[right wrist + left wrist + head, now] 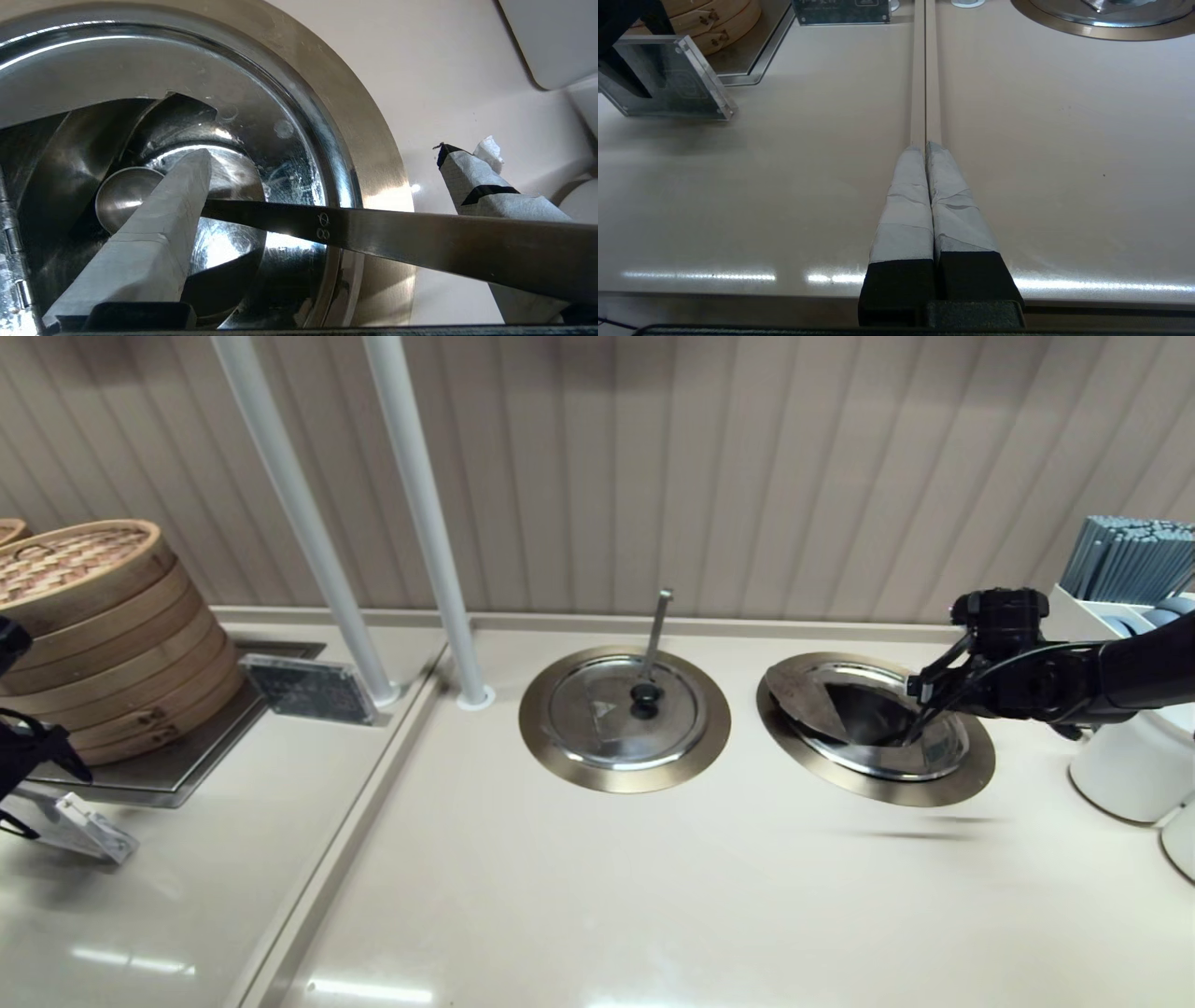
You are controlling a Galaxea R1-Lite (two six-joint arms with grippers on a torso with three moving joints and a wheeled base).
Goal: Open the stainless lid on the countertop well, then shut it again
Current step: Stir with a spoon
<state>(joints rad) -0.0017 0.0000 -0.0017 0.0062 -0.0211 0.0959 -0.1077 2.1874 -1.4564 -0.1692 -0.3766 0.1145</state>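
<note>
The right claw [322, 177] hangs spread wide over the right-hand well [876, 726], its fingers either side of the ladle handle [420, 242]. The lid [805, 702] lies tilted at the well's left. The left claw [927, 154] is parked, pressed closed

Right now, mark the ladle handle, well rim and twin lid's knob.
ladle handle [397, 235], right wrist view, mid-shaft.
countertop well [962, 775], head view, bronze rim ring.
twin lid knob [643, 693], head view, knob top.
</note>
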